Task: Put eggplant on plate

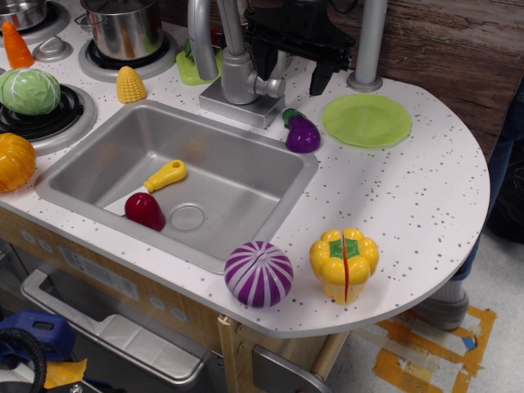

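Eggplant [301, 133] lies on speckled surface [426, 205] at upper center, just R of sink [221, 196] corner, near but apart from lime plate [367, 120] to its right. Black pincer [295, 70] hangs at top center above eggplant, jaws spread open, empty. Faucet [233, 57] stands just L of pincer.

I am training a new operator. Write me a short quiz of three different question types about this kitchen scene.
1. True or false: the eggplant already lies on the plate.
2. What lies in the sink? A) corn B) a dark red vegetable and a yellow piece C) the striped ball
3. Fill in: the claw hangs behind the ___.

Key: 1 false, it lies on the counter beside the plate; 2 B; 3 faucet.
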